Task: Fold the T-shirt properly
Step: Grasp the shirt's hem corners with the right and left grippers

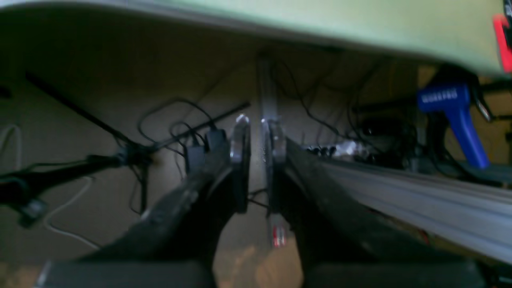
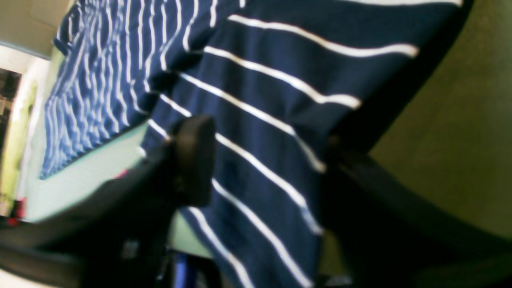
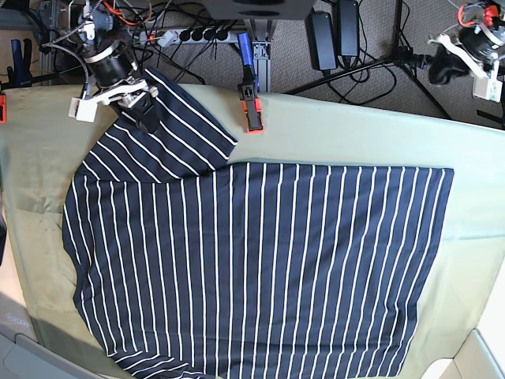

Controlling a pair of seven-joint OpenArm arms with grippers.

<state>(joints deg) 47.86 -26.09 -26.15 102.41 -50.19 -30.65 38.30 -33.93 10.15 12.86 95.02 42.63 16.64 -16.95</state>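
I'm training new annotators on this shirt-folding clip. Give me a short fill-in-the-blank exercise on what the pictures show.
1. The T-shirt is dark navy with thin ____ stripes.
2. The right gripper is at the shirt's ____.
3. The cloth under the shirt is pale ____.
4. The left gripper is off the table, and its fingers hold ____.

Missing words: white; sleeve; green; nothing
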